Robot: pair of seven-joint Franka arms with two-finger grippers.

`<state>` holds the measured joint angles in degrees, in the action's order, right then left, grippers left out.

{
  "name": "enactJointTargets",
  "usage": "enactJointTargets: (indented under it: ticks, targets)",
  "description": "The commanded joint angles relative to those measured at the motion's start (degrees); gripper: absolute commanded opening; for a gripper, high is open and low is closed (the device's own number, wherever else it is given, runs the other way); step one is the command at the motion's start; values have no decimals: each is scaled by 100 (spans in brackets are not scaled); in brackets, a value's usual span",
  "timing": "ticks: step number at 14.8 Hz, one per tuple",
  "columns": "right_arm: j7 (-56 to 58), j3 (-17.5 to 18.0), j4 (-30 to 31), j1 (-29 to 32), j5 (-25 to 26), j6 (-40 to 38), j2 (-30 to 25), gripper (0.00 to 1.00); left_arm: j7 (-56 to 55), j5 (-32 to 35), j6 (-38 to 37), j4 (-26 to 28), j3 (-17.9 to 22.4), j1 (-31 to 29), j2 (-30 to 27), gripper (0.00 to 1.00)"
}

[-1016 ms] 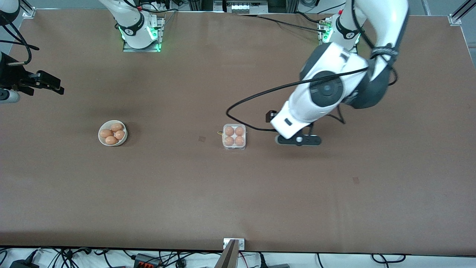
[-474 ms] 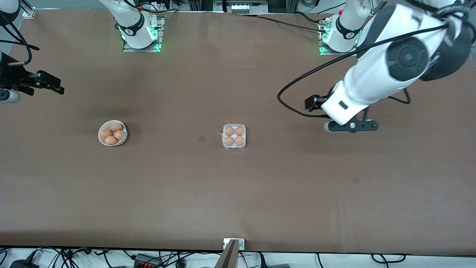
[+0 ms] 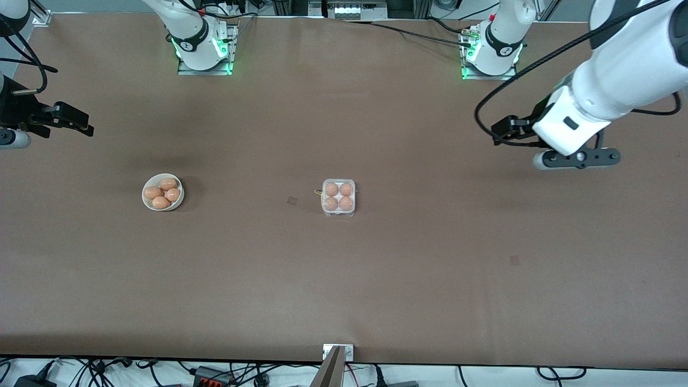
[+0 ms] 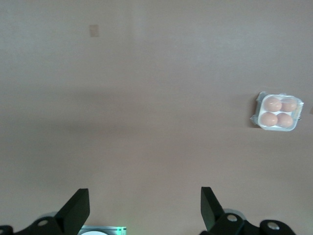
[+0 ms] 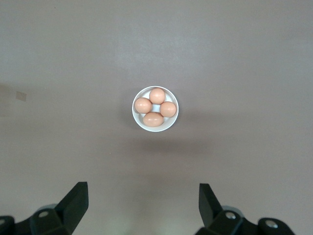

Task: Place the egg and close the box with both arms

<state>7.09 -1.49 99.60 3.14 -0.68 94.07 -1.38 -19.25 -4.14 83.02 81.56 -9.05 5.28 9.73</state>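
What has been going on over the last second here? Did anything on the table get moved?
Only the left gripper moved: open and holding nothing, it swung away from beside the box toward its own arm's end of the table. The box, lid down over four eggs, the bowl of four eggs and the open right gripper stayed put.

This is a robotics lab, not a home or kitchen. Two white arms (image 3: 618,70) are bolted on metal base plates (image 3: 204,67) lit with green lights at the farther edge of a wide brown table (image 3: 344,279). Aluminium framing and cabling show just past those bases. Along the table's nearer edge, cables and power strips (image 3: 212,375) lie on a pale floor, and a camera bracket (image 3: 337,352) is fixed to that edge.
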Motion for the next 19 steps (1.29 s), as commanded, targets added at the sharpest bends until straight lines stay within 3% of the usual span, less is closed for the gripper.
enactJointTargets:
  ticks: [1,7,11,19]
  targets:
    - [-15,9,-90,-16,6,-117,6,100,482,88,363,772,166,-115,-568,100]
    - [-15,9,-108,-77,15,-117,-3,100,589,106,760,1292,254,-387,-964,100]
    - [-24,9,-108,-86,15,-108,-3,100,948,431,848,1319,246,-396,-991,100]
    - [-24,9,-213,-68,7,-82,-3,100,985,423,804,1310,246,-396,-1000,100]
